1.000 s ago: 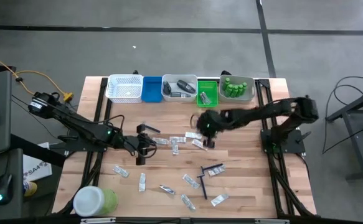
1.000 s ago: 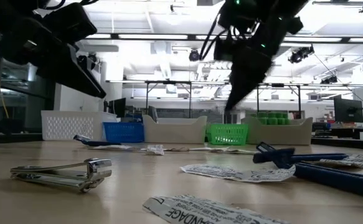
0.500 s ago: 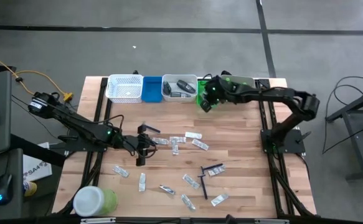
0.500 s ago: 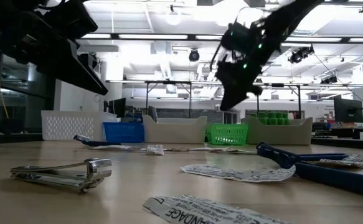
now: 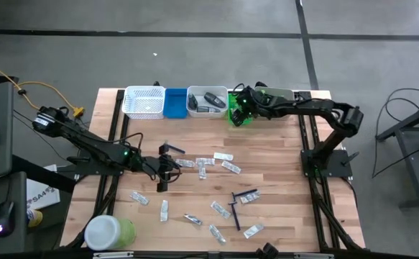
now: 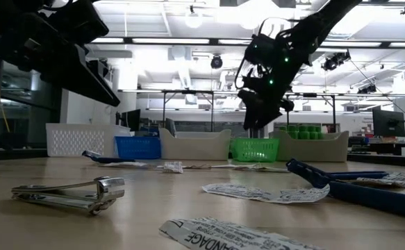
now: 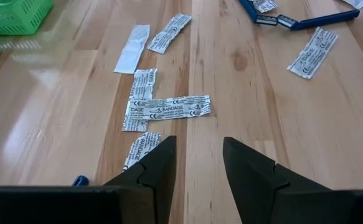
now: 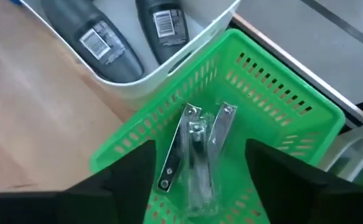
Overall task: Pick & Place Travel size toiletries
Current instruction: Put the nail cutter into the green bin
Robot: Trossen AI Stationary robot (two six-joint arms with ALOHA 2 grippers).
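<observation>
My right gripper (image 5: 238, 114) hangs open above the green basket (image 8: 274, 118) at the table's far edge. Silvery nail clippers (image 8: 197, 146) lie in the basket below its fingers, untouched by them. My left gripper (image 7: 198, 146) stands open a little above the table's left middle. Flat bandage sachets (image 7: 167, 109) lie on the wood just ahead of it. More sachets (image 5: 216, 208) and blue razors (image 5: 238, 205) are scattered toward the near edge. One nail clipper (image 6: 70, 194) rests flat on the table.
A row of trays lines the far edge: a white mesh basket (image 5: 144, 101), a blue one (image 5: 175, 103), a white tray with dark bottles (image 8: 100, 43), and a tray of green bottles (image 5: 272, 101). A big green jar (image 5: 111, 232) stands at the near left corner.
My right gripper has swung from the table's middle toward the far edge, over the green basket. It rolled on the way and has opened there. My left gripper has kept still.
</observation>
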